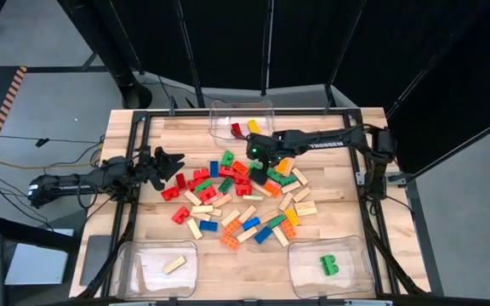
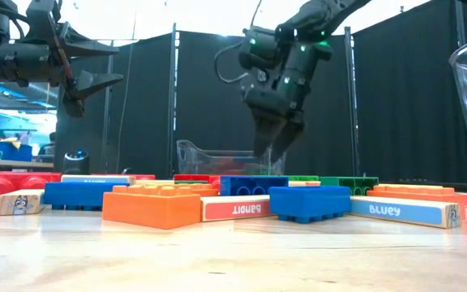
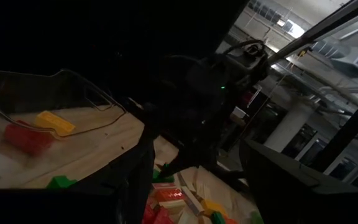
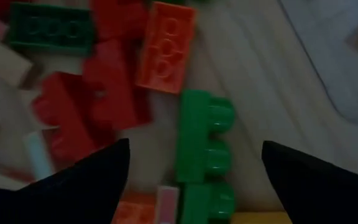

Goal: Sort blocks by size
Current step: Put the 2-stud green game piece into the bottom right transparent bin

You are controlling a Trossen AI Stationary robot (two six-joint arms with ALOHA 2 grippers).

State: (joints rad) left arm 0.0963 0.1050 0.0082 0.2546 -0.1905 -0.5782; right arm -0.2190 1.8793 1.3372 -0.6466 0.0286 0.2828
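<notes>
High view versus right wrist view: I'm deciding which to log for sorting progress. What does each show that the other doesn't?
Only the high view shows all three clear bins: the far bin holding a red and a yellow block, the near left bin with one tan wooden bar, and the near right bin with a green brick. It also shows the left gripper waiting at the pile's left edge.

Only the right wrist view shows stud detail, such as the green studded brick between the open right gripper's fingers.

Both show the scattered pile under the right gripper.

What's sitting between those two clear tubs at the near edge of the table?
Nothing: in the high view, the bare wooden table runs between the tub with a tan bar and the tub with a green brick; the block pile lies farther in.
</notes>
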